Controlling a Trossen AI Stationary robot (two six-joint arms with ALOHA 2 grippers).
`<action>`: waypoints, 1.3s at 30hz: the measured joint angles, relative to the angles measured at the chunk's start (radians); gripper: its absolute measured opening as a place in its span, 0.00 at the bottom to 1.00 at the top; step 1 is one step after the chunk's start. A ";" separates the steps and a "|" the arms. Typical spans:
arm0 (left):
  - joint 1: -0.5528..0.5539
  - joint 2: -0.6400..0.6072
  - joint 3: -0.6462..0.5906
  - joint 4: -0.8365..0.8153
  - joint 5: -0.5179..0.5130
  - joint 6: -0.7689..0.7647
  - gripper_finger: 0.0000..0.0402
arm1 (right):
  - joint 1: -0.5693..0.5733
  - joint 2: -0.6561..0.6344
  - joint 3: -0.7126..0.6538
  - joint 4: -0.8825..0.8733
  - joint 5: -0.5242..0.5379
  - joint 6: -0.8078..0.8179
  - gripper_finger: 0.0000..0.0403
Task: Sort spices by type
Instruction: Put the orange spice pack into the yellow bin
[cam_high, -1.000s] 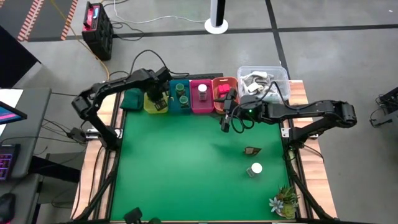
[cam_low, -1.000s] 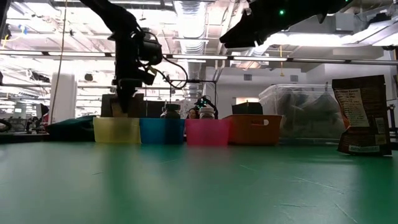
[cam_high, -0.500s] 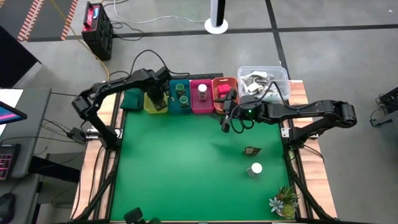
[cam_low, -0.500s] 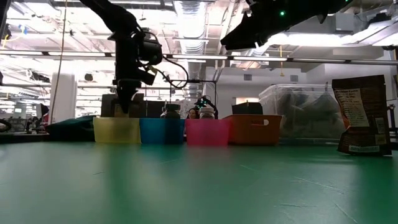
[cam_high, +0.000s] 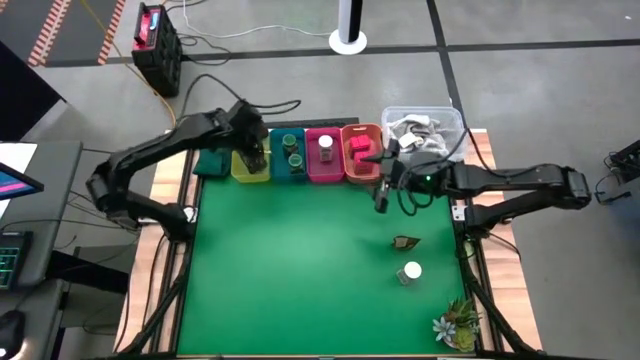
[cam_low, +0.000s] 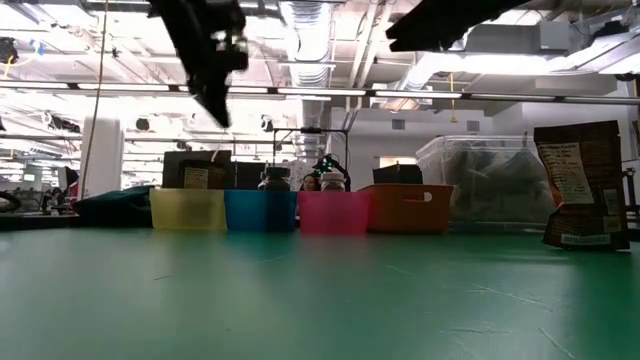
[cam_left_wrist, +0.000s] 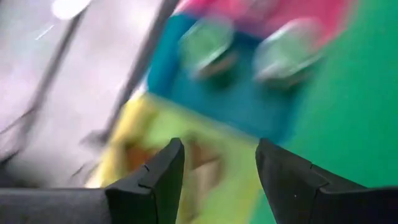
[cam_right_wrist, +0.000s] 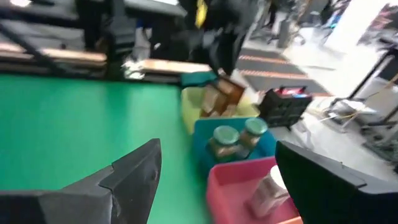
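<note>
Four bins stand in a row at the table's far edge. The yellow bin (cam_high: 248, 170) holds brown packets (cam_right_wrist: 221, 96). The blue bin (cam_high: 290, 158) holds dark green jars (cam_right_wrist: 236, 138). A white-capped jar (cam_high: 325, 143) stands in the pink bin and red-pink blocks (cam_high: 358, 150) lie in the orange bin. Another brown packet (cam_high: 405, 242) and a white-capped jar (cam_high: 410, 272) rest on the green mat at the right. My left gripper (cam_left_wrist: 217, 149) hangs open above the yellow bin, with nothing between its fingers. My right gripper (cam_high: 381, 200) is open in the air near the orange bin.
A clear tub (cam_high: 425, 128) of grey-white pieces stands at the far right, behind my right arm. A small spiky plant (cam_high: 458, 322) sits at the near right corner. A dark green cloth (cam_high: 210, 160) lies left of the yellow bin. The mat's middle and left are bare.
My left gripper has risen out of the yellow bin to well above it, leaving the brown packet in the bin. My right gripper has moved a little toward the table's right edge, still open.
</note>
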 joint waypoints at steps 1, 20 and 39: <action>-0.017 -0.020 0.000 0.020 0.066 -0.020 0.47 | 0.009 0.000 0.000 -0.018 0.000 0.004 0.84; -0.530 0.019 -0.058 0.415 0.154 -0.029 0.47 | 0.310 0.018 0.107 -0.948 -0.003 0.599 0.78; -0.527 0.022 -0.233 0.593 0.123 -0.078 0.47 | 0.584 0.202 0.117 -1.220 0.030 0.933 0.76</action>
